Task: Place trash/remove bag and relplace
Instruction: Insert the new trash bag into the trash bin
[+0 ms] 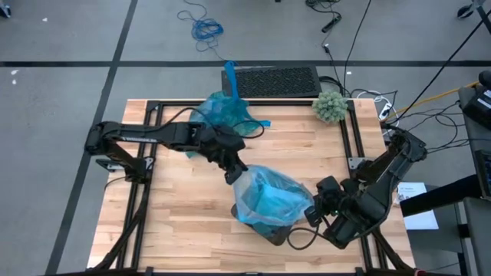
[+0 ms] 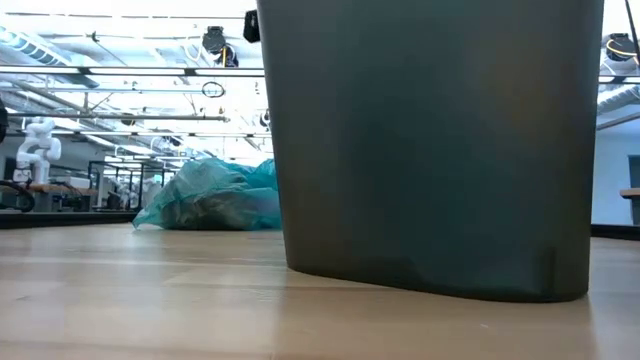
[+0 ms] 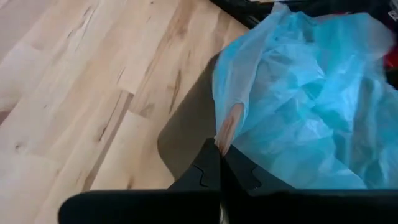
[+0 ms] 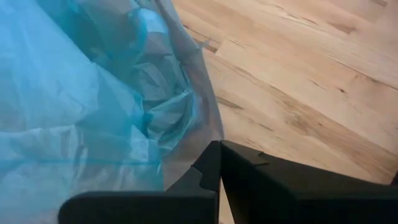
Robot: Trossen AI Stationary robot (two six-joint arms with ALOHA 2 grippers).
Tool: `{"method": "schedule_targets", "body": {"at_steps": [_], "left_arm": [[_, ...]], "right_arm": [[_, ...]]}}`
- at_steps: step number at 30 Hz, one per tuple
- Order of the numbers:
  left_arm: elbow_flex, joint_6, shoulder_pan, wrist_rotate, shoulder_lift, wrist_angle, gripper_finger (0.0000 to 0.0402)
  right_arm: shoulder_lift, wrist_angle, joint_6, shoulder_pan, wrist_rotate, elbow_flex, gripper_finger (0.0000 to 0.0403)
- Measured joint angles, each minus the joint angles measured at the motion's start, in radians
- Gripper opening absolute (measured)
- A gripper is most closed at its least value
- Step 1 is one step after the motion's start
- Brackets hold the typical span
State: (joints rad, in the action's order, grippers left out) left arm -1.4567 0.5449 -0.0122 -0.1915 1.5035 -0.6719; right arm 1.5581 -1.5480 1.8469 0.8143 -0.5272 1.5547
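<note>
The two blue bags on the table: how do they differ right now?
The near blue bag is draped over the dark bin, spread and puffed; the far blue bag lies loose on the table near its far edge, bunched up. The left gripper and right gripper, both shut, sit at the near bag's edges; nothing touches the far bag. Both are thin translucent blue plastic.

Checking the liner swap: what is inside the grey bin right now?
A light blue bag billows out of the bin, pinched by the left claw and right claw. Its folds hide whatever lies beneath.
</note>
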Motion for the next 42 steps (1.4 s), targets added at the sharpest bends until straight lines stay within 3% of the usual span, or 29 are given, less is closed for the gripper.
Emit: {"method": "schedule_targets", "body": {"at_steps": [5, 13, 19, 27, 33, 37, 42], "left_arm": [[0.006, 0.0, -0.03, 0.082, 0.0, -0.085, 0.0], [0.128, 0.057, -0.02, 0.064, 0.015, 0.074, 0.0], [0.142, 0.052, -0.02, 0.057, 0.015, 0.067, 0.0006], [0.103, 0.112, 0.008, -0.039, 0.015, 0.075, 0.0115], [0.058, 0.104, 0.029, -0.044, 0.015, 0.072, 0.0197], [0.039, 0.079, 0.048, -0.044, 0.015, 0.062, 0.0222], [0.037, 0.074, 0.072, -0.072, 0.015, 0.06, 0.0226]], "right_arm": [[0.0, 0.001, -0.005, 0.0, -0.003, 0.0, 0.0], [0.0, 0.006, -0.007, -0.001, -0.003, 0.0, 0.0], [0.0, 0.03, -0.026, -0.001, -0.002, 0.0, 0.0], [0.0, 0.039, -0.03, -0.001, -0.001, 0.0, 0.0], [0.0, 0.041, -0.03, -0.001, 0.0, 0.0, 0.0], [0.0, 0.042, -0.03, -0.001, 0.003, 0.0, 0.0], [0.0, 0.049, -0.03, -0.001, 0.003, 0.0, 0.0]]}}
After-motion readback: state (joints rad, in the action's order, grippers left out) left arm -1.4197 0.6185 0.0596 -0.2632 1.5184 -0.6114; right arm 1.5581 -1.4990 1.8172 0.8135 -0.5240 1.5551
